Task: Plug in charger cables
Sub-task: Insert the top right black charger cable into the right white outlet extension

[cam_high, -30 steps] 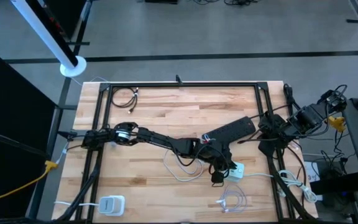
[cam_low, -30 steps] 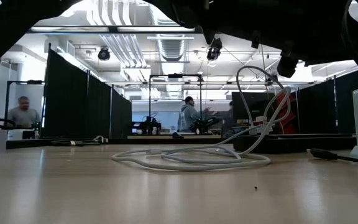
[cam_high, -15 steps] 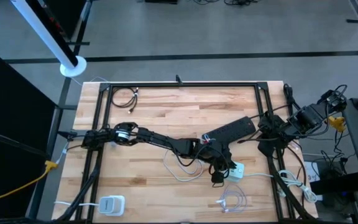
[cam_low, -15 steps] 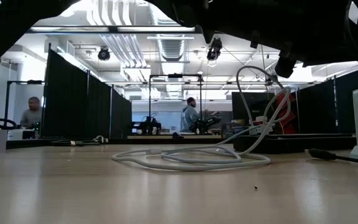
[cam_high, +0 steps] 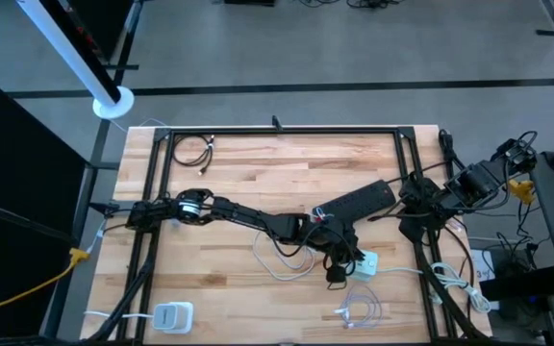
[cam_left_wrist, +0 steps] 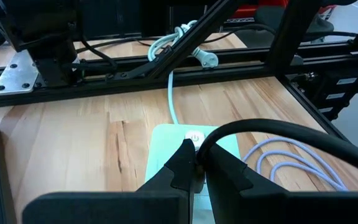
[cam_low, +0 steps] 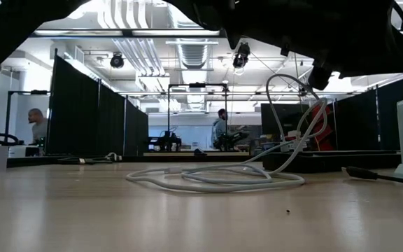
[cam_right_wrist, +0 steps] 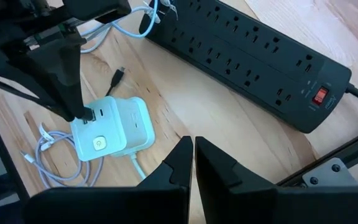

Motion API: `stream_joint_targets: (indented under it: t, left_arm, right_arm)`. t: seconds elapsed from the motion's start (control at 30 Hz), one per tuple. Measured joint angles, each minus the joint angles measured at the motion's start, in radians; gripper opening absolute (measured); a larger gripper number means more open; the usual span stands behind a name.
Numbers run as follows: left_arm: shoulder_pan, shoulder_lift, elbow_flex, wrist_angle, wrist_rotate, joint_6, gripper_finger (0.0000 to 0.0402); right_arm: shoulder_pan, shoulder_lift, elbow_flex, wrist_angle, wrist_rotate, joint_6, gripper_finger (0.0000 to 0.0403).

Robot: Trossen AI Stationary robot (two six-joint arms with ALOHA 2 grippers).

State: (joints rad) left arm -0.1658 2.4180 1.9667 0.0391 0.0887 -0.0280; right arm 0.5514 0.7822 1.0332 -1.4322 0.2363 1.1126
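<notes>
Black charger cable (cam_left_wrist: 272, 134), pinched in the left gripper (cam_left_wrist: 197, 167), points into the white charger block (cam_right_wrist: 110, 127).

Grey floor (cam_high: 354, 58), black partitions (cam_low: 89, 115), ceiling lights (cam_low: 138, 31)

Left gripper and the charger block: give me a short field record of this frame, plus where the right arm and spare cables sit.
left gripper: shut on black cable, at the charger block
black cable: plug held at the block's port face; whether it is seated cannot be told
charger block: white, flat on the table, cord trailing off it
right gripper: shut, holding nothing, hovering above the table near the power strip
power strip: black, mid table
white cable coil: loose, near front edge
black cable coil: loose, back left corner
</notes>
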Motion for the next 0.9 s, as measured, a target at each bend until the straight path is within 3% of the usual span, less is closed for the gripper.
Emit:
stream_joint_targets:
  t: [0.83,0.9]
  left_arm:
    - [-0.005,0.051,0.004,0.074,0.002,-0.034,0.0015]
    - [-0.005,0.05,0.018,0.048,0.001,-0.034,0.0028]
  right_arm:
    - [0.0,0.002,-0.002,0.002,0.0,-0.007,0.0002]
    - [0.0,0.005,-0.002,0.002,0.0,-0.014,0.0002]
